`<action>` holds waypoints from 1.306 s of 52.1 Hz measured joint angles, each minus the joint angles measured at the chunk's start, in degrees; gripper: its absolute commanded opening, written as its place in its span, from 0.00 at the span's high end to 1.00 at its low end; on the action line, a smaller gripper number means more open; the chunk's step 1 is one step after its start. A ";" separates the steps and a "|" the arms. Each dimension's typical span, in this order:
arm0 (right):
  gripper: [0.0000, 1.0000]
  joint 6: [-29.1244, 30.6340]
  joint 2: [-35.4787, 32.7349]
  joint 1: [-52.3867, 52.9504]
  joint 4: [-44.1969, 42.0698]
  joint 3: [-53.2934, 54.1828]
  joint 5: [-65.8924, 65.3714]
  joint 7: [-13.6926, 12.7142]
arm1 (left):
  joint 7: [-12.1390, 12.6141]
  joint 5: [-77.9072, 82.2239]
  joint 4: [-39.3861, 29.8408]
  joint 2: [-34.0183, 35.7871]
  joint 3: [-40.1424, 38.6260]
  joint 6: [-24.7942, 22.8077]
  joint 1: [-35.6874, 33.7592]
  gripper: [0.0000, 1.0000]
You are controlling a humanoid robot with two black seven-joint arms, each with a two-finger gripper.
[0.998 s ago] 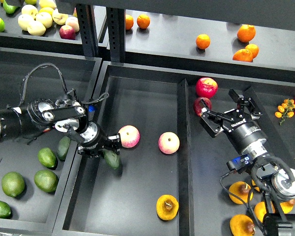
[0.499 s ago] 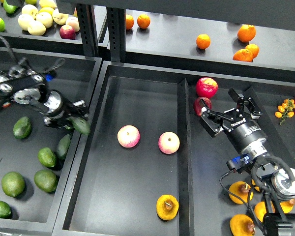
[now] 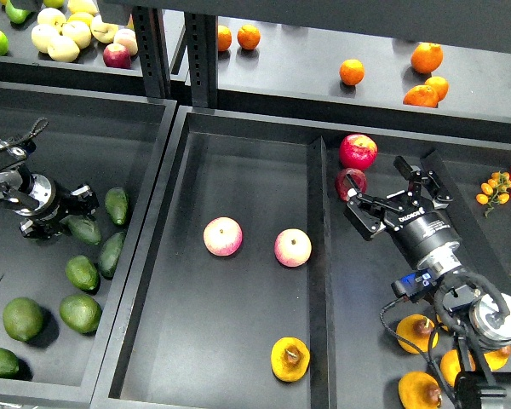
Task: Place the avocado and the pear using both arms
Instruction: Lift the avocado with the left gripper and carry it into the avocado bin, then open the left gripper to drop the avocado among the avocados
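The left pincer (image 3: pixel 68 215) has retreated left, clamping a dull dark-green avocado (image 3: pixel 84 228); right pincer (image 3: pixel 398 194) agape.

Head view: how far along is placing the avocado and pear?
Done: nothing clearly. In hand: left end effector is beside an avocado in the left bin; grip unclear. Left: the pear lies untouched in the middle tray; right end effector open, empty.

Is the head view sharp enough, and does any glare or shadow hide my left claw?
Head view: evenly lit and sharp, no glare. The left claw is dark against the black bin, fingers hard to separate. The right claw reads clearly. Fruit shadows are soft.
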 measured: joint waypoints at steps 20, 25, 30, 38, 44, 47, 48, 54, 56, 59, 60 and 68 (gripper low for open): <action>0.00 0.42 0.00 -0.38 0.02 0.00 0.00 0.00 | -0.03 0.28 6.60 -6.15 -0.20 0.01 3.29 0.62; 0.00 0.43 0.00 -0.43 0.02 0.00 0.00 0.01 | -0.03 0.35 7.55 -6.85 -0.20 0.02 3.38 0.59; 0.00 0.43 0.00 -0.43 0.02 -0.06 0.00 0.01 | -0.02 0.55 8.43 -7.36 -0.15 0.02 3.47 0.58; 0.00 0.43 0.00 -0.44 0.02 -0.11 0.00 0.01 | 0.01 0.63 9.33 -8.31 -0.09 0.02 3.63 0.54; 0.00 0.43 0.00 -0.44 -0.03 -0.15 0.00 0.01 | 0.02 0.64 9.43 -8.81 -0.09 0.02 3.71 0.50; 0.00 0.43 0.00 -0.44 -0.04 -0.15 0.00 0.01 | 0.02 0.64 9.43 -8.95 -0.09 0.02 3.72 0.47; 0.00 0.43 0.00 -0.44 -0.04 -0.15 0.00 0.01 | 0.02 0.64 9.43 -8.98 -0.09 0.02 3.73 0.45; 0.00 0.43 0.00 -0.44 -0.06 -0.14 0.00 -0.01 | 0.02 0.65 9.43 -9.13 -0.09 0.02 3.73 0.38; 0.00 0.43 0.00 -0.44 -0.06 -0.13 0.00 -0.02 | 0.03 0.65 9.43 -9.17 -0.08 0.02 3.73 0.36; 0.00 0.43 0.00 -0.44 -0.06 -0.12 0.00 -0.06 | 0.03 0.65 9.43 -9.17 -0.08 0.02 3.73 0.34; 0.00 0.43 0.00 -0.44 -0.07 -0.12 0.00 -0.07 | 0.03 0.65 9.43 -9.17 -0.08 0.02 3.73 0.33; 0.00 0.44 -0.01 -0.44 -0.09 -0.11 0.00 -0.07 | -0.02 0.57 9.14 -9.32 -0.05 -0.10 3.59 0.25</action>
